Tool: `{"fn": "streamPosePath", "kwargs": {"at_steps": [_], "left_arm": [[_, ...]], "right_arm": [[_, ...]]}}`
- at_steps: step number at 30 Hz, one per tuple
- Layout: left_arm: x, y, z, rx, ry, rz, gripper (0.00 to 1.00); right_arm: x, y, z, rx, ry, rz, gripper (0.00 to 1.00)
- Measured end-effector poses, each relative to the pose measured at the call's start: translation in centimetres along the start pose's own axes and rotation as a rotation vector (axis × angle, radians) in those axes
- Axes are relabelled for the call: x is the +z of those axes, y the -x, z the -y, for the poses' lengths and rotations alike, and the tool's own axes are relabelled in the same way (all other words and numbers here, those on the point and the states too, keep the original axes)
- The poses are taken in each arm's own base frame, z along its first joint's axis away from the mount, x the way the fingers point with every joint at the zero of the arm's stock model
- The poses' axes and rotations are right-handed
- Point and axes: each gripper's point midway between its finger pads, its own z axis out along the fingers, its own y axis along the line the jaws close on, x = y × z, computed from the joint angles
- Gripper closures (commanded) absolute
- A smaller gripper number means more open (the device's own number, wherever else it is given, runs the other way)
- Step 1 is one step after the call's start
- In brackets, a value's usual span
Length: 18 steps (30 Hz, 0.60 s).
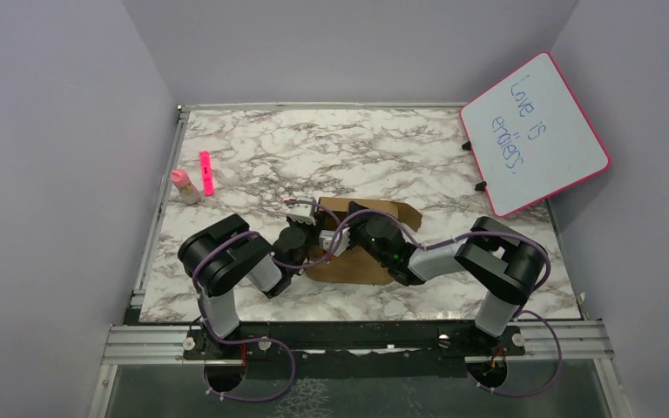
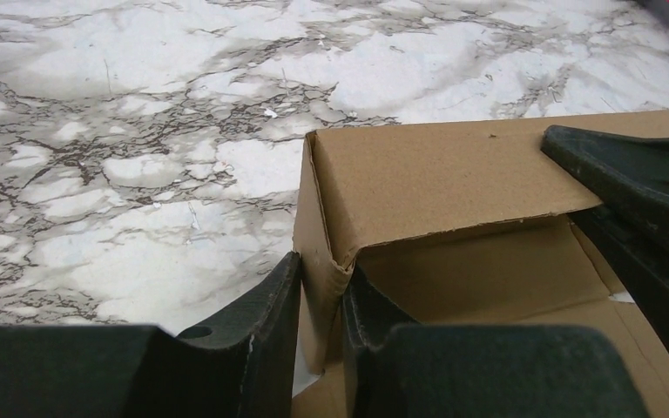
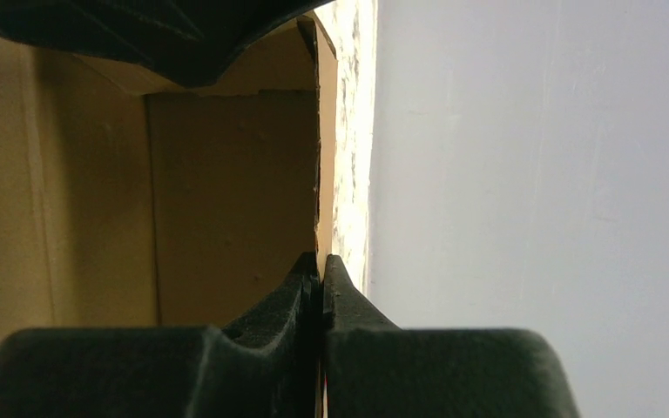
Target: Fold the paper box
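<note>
Brown paper box [image 1: 357, 268] opens upward, axis unclear; left tool [image 2: 322, 283] and right tool [image 3: 320, 261] pinch its walls.

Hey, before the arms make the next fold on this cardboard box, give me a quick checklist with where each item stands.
1. Grip, left claw: touches both sides of the box corner wall: ok.
2. Grip, right claw: shut on a thin wall edge: ok.
3. Room between the claws: cannot tell, they crowd together seen from above.
4. Box bottom flat on table: cannot tell.
5. Clutter: marker and bottle stand apart from the box: ok.
</note>
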Motion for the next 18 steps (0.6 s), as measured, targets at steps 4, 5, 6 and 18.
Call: {"fn": "streamPosePath", "kwargs": {"at_steps": [4,5,6,18], "left_arm": [[-0.1,-0.1,-0.1,-0.002,0.043,0.025,0.79],[-0.1,-0.1,-0.1,-0.002,0.049,0.028,0.79],[-0.2,-0.1,-0.1,-0.004,0.061,0.036,0.79],[-0.2,0.2,-1.2,-0.034,0.169,0.09,0.86]], "right_arm": [[-0.2,0.2,0.0,0.021,0.011,0.004,0.93],[-0.2,0.2,0.0,0.023,0.013,0.004,0.92],[-0.3,0.1,-0.1,0.027,0.016,0.003,0.92],[-0.1,0.8,-0.2,0.086,0.042,0.028,0.9]]}}
